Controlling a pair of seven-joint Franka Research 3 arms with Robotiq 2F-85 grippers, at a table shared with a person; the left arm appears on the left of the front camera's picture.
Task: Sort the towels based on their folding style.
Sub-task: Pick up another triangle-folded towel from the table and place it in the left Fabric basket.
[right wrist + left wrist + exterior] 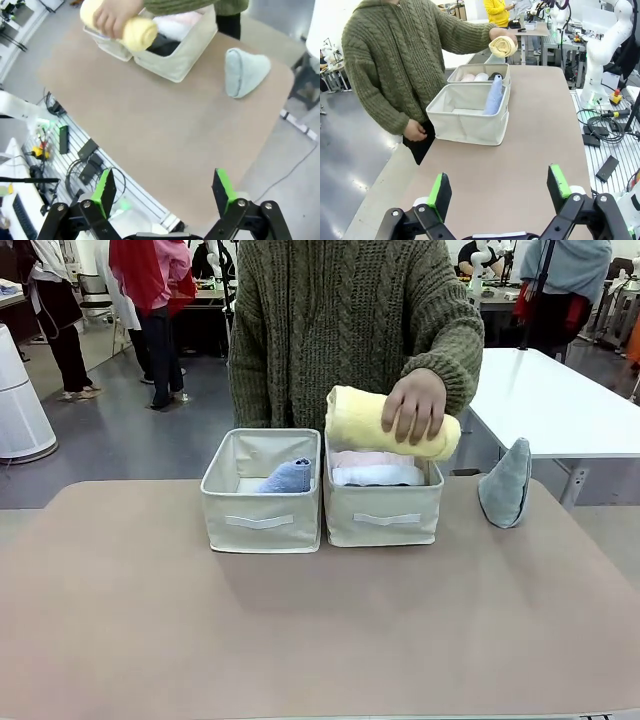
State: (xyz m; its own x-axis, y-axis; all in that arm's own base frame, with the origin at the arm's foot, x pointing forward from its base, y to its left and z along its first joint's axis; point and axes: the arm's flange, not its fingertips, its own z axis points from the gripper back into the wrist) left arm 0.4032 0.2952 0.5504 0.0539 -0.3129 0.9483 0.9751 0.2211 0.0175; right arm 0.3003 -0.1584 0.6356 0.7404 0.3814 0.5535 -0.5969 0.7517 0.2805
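Observation:
A person's hand [415,405] holds a rolled pale yellow towel [370,422] just above the right beige bin [383,515]; the same towel [503,46] [137,31] appears in both wrist views. Inside that bin lie rolled pink [365,458] and white [378,476] towels, with a dark one [162,46] beside them. A light blue rolled towel [288,477] [494,95] rests in the left bin [262,520]. A grey-blue cone-folded towel [505,483] [241,71] stands on the table right of the bins. My left gripper [497,191] and right gripper [164,189] are open, empty, far from the towels.
The tan table [320,630] has free surface in front of the bins. A white table [560,400] stands behind at right. Cables and devices [605,135] lie beside the table. People stand in the background.

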